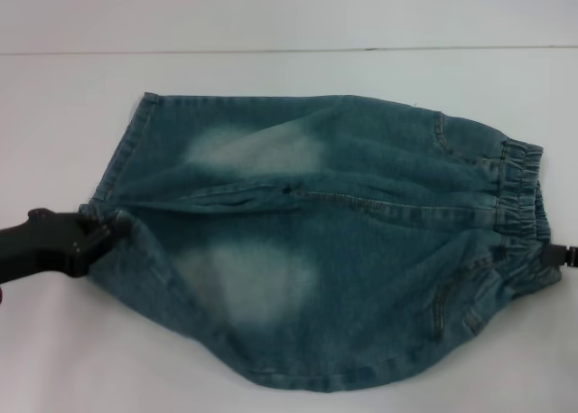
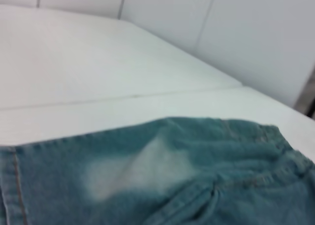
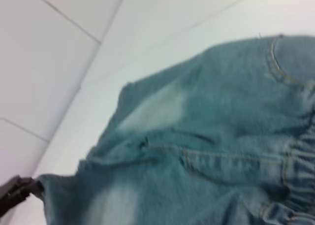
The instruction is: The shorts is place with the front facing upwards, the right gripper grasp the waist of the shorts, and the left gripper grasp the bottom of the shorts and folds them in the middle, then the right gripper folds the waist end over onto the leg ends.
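The left hand is pinched on the near leg hem of the shorts, which are spread over the white tabletop. At the far right, the right hand meets the gathered waist, pinched shut on it. To fold cleanly, both ends should lift together, keeping the denim taut, and carry the near edge over the far 1.

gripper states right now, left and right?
Left gripper: shut on the leg hem of the blue-green washed denim shorts.
Right gripper: shut on the gathered elastic waistband, barely in view.
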